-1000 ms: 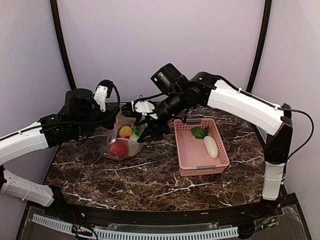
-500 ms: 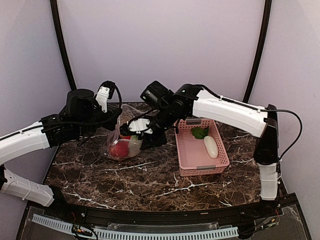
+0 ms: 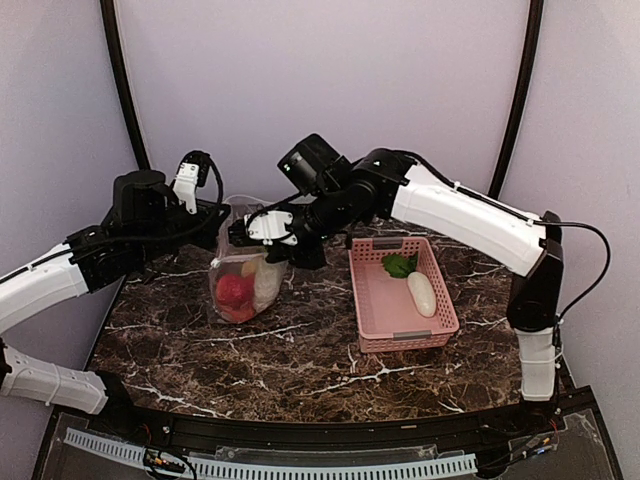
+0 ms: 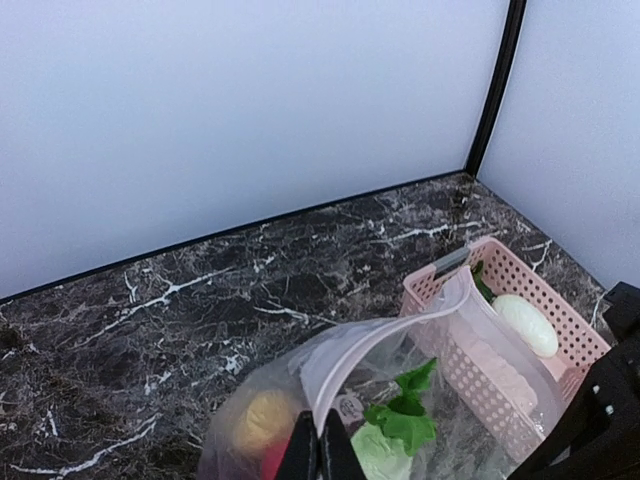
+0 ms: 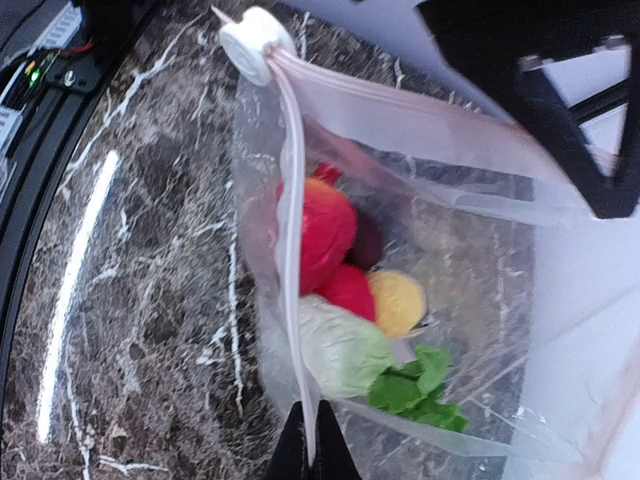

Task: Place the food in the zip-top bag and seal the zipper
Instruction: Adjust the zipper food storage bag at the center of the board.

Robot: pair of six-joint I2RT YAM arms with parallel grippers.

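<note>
Bag (image 3: 243, 280): floppy, slick, sagging with food (image 3: 235, 292). We pinch its rim (image 4: 380, 335): left gripper (image 4: 318, 452) clamped at nine o'clock, right gripper (image 5: 306, 442) at three.

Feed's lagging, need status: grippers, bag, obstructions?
Left gripper and right gripper shut on bag rim. Mouth open, unsealed. One radish in pink basket. Nothing blocking.

Food (image 3: 234, 291) sits in the zip-top bag (image 3: 268, 283), left of the basket (image 3: 405, 341).
</note>
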